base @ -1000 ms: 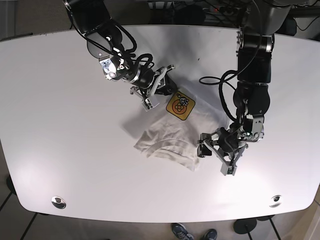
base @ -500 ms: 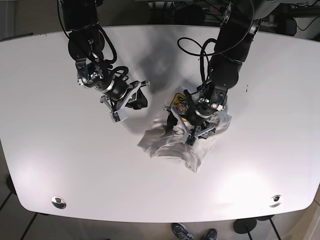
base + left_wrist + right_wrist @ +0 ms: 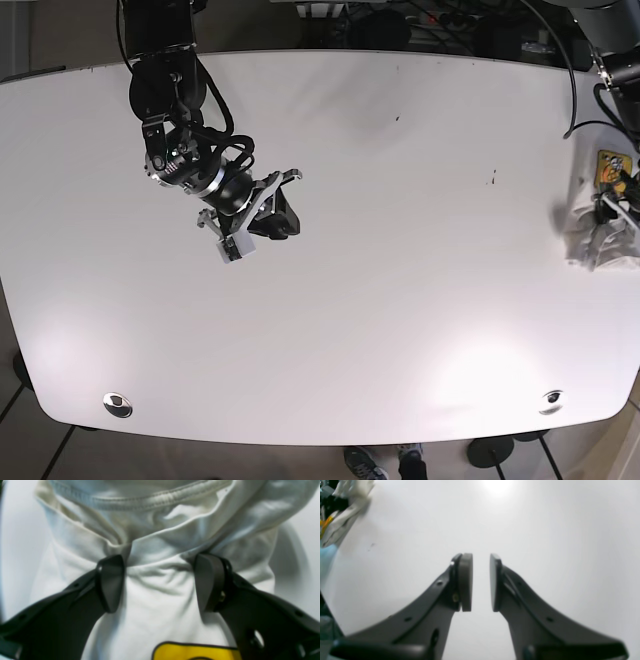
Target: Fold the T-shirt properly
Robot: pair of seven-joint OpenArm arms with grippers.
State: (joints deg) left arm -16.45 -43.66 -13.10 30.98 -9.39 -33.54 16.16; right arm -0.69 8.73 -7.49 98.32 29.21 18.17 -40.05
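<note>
1. White T-shirt (image 3: 592, 225) lies bunched at the right edge of the bench (image 3: 400, 300), its yellow print (image 3: 195, 651) showing.
2. Left tool (image 3: 160, 582) has its fingers spread wide, pressed against the bunched cloth without pinching it.
3. Right tool (image 3: 481, 582) hovers over bare bench toward the left side, fingers slightly parted and holding nothing.

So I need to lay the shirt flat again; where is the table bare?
The white table is bare from the right gripper across to the crumpled white T-shirt, bunched at the right edge.
</note>
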